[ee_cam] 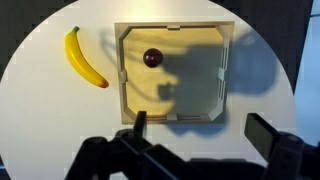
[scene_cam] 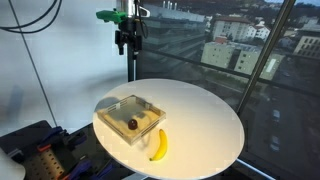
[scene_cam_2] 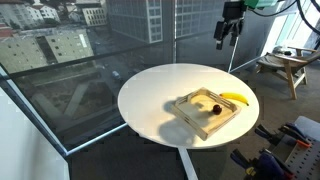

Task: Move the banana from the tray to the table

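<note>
The wrist view plainly shows released jaws over the tray's edge, the banana (ee_cam: 84,56) beside the tray (ee_cam: 226,70); exterior views blur them.

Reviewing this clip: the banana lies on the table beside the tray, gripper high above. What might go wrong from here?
1. The banana lies toward the edge of the table; a nudge might roll it off.
2. It sits close beside the tray, so the open gripper, if lowered, could clip the wall.
3. The dark round fruit in the tray might be grabbed by mistake.
</note>
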Robot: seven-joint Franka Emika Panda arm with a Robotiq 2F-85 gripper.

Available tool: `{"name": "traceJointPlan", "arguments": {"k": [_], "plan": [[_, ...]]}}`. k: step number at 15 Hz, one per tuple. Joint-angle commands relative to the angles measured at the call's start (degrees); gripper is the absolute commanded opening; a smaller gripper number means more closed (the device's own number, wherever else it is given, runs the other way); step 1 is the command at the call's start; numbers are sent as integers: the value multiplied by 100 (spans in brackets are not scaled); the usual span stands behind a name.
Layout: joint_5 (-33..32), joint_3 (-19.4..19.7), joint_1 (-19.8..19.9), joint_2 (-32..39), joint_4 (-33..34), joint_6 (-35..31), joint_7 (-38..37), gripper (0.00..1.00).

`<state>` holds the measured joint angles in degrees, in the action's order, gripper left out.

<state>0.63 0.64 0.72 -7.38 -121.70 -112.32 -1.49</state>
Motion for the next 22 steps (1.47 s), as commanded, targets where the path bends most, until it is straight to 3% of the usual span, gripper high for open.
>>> {"name": "traceJointPlan", "arguments": {"k": [1,22], "plan": [[80,-6,-18,-280,-113,152,56,100],[157,-23,-86,-791,-333,302,183,100]]}}
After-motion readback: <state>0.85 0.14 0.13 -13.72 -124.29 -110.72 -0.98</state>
